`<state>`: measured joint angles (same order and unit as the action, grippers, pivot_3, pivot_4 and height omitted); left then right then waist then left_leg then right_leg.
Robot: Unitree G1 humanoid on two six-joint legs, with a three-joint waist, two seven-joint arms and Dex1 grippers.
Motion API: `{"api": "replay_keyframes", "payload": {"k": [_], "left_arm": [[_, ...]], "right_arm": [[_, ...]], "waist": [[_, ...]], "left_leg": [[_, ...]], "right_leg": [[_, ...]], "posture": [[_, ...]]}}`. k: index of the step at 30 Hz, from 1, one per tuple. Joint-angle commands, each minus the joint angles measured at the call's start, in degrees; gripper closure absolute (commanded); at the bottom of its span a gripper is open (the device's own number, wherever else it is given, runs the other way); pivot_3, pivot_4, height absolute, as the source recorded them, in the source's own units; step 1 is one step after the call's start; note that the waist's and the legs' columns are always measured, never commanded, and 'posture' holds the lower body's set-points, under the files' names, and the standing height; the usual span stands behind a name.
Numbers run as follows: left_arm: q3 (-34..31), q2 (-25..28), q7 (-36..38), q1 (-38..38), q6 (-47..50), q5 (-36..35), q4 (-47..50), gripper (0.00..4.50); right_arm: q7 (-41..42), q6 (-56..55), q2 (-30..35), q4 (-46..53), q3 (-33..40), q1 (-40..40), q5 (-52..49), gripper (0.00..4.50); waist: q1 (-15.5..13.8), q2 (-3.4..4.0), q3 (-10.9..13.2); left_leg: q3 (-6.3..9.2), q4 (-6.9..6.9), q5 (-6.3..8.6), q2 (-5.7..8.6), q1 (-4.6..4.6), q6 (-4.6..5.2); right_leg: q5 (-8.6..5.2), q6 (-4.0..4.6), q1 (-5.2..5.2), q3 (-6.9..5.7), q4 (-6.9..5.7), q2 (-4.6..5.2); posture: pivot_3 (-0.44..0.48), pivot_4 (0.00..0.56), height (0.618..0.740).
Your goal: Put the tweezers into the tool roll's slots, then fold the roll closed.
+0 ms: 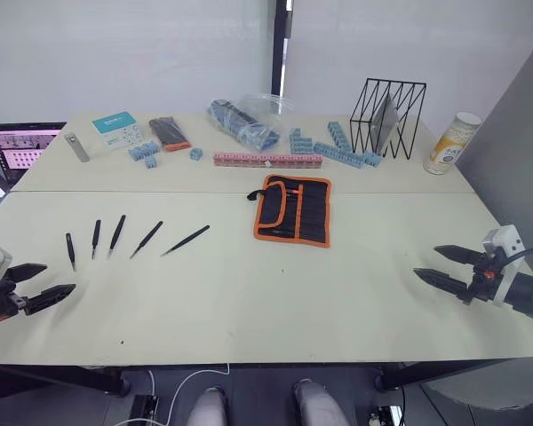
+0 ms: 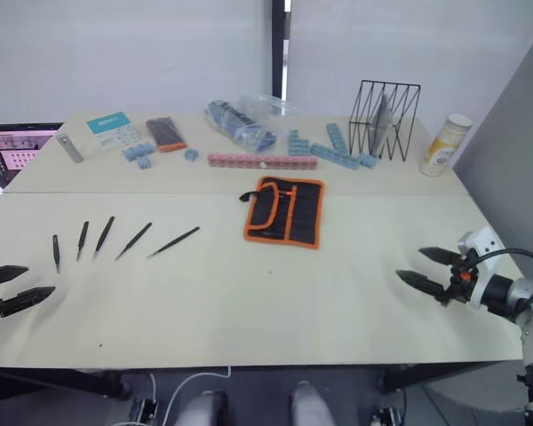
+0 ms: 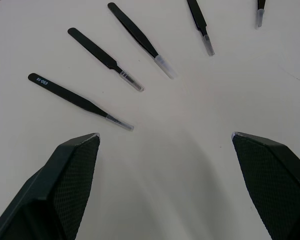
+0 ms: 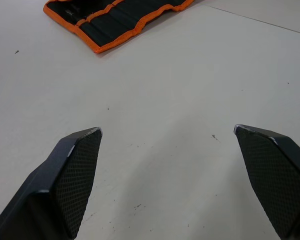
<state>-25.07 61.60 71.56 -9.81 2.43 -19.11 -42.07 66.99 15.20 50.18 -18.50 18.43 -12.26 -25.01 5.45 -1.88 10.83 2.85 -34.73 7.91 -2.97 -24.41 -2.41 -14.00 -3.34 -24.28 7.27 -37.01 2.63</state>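
The pale counter (image 1: 249, 302) carries everything, and its near half is mostly bare, which leaves both arms room to work. Along its far side sits clutter not wanted for this job: a black wire rack (image 1: 387, 117), a laptop (image 1: 22, 149) at the left corner, a bag of blue parts (image 1: 244, 122), a row of pink blocks (image 1: 266, 160), scattered blue blocks (image 1: 338, 146), a yellow-and-white canister (image 1: 451, 143) and a small black case with an orange end (image 1: 170, 133).

The tool roll (image 1: 293, 209) lies open and flat near the middle of the counter, orange trim all round and an orange band across its inner face, so the slots (image 1: 311, 209) face up and can be reached from the robot's side. It looks empty so far.

The tweezers (image 1: 117, 234), five of them, lie fanned on the left, well apart from the roll, each separate from its neighbour; that spacing should let one be pinched without disturbing the rest.

The left gripper (image 1: 35, 281) hovers at the near left edge, just short of the fan, jaws apart and aimed at the tweezers, probably ready for the first pick. The right gripper (image 1: 449, 264) hangs low at the right side, jaws apart, pointing towards the roll, perhaps to steady it
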Motion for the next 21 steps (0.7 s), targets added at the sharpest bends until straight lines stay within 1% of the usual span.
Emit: {"api": "replay_keyframes", "payload": {"k": [1, 4, 9, 12, 16, 19, 21], "left_arm": [[-1.29, 2.11, 0.82, -0.27, 1.45, -1.13, 1.22, 0.00], [-3.89, 1.65, 3.11, 0.68, 5.37, -5.09, 5.76, 0.00], [-6.83, -0.02, 3.63, 3.32, 7.65, -8.06, 9.59, 0.00], [-8.68, -1.09, 2.94, 5.72, 9.98, -10.08, 14.72, 0.00], [-12.03, -4.93, 1.27, 12.30, 16.98, -15.82, 30.55, 0.00], [-14.96, -7.88, -3.38, 15.31, 21.40, -19.89, 42.85, 0.00], [-16.20, -9.31, -6.34, 16.22, 23.66, -21.60, 48.11, 0.00]], "right_arm": [[-0.36, 0.99, 0.54, 1.79, 1.73, 0.16, -1.34, 0.01], [-3.08, 3.77, -1.61, 2.20, 1.77, -1.40, -2.77, 0.01], [-5.54, 6.86, -4.44, 4.39, 0.62, -4.08, -3.31, 0.01], [-7.02, 10.12, -5.88, 6.11, 0.16, -5.68, -4.22, 0.01], [-16.25, 18.11, -12.61, 9.55, -3.79, -13.04, -4.64, 0.01], [-25.05, 22.64, -18.93, 10.30, -6.82, -18.81, -2.68, 0.01], [-29.35, 26.34, -21.34, 9.80, -7.79, -21.69, -2.11, 0.01]], "waist": [[0.00, 0.00, 0.00], [0.01, -0.02, -0.01], [0.21, 0.01, 0.01], [0.17, 0.01, 0.01], [0.35, -0.05, 0.00], [0.30, -0.05, 0.00], [0.13, -0.04, 0.01]], "left_leg": [[0.00, 0.00, 0.00, 0.00, 0.00, 0.00], [0.01, 0.00, 0.00, -0.01, -0.01, 0.00], [-0.02, 0.00, 0.00, -0.01, 0.02, 0.00], [-0.01, 0.03, 0.00, -0.02, 0.01, 0.01], [-0.03, 0.00, 0.00, -0.07, 0.02, 0.00], [-0.02, -0.02, 0.00, -0.10, 0.02, 0.00], [0.00, -0.04, -0.01, -0.10, 0.00, 0.01]], "right_leg": [[0.00, 0.00, 0.00, 0.00, 0.00, 0.00], [0.00, 0.00, 0.00, -0.01, 0.00, -0.01], [0.00, 0.00, -0.01, 0.01, -0.03, 0.00], [0.00, 0.00, -0.02, 0.00, -0.05, -0.01], [0.01, 0.01, 0.00, -0.01, -0.05, -0.01], [0.04, 0.04, -0.04, -0.01, -0.08, -0.04], [0.05, 0.04, -0.05, -0.02, -0.10, -0.06]], "posture": [[0.000, 0.150, 0.740], [0.000, 0.150, 0.740], [0.000, 0.150, 0.740], [0.000, 0.150, 0.740], [0.000, 0.150, 0.740], [0.000, 0.150, 0.740], [0.000, 0.150, 0.740]]}}
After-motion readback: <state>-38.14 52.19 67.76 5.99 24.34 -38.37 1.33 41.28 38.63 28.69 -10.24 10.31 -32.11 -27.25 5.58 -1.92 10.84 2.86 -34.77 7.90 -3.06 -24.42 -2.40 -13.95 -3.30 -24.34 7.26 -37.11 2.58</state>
